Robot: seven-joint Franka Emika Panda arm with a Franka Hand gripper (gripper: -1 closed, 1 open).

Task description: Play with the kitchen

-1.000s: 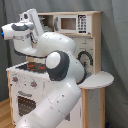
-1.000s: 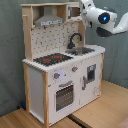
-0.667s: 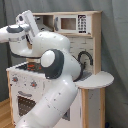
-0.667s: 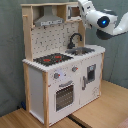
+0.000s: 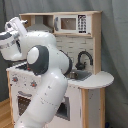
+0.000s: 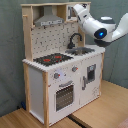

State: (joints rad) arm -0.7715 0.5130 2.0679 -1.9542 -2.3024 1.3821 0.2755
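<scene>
Grey curtain backs the kitchen (image 6: pixel 60 75); the arm's claw (image 6: pixel 75 11), grip state unclear, hangs near the upper shelf (image 6: pixel 47 6) and could knock it.

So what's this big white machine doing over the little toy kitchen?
A white robot arm is reaching over a toy play kitchen. In the second exterior view its end is up by the upper shelf, above the black faucet and grey sink. It holds nothing that the views show; the stovetop is bare.
</scene>
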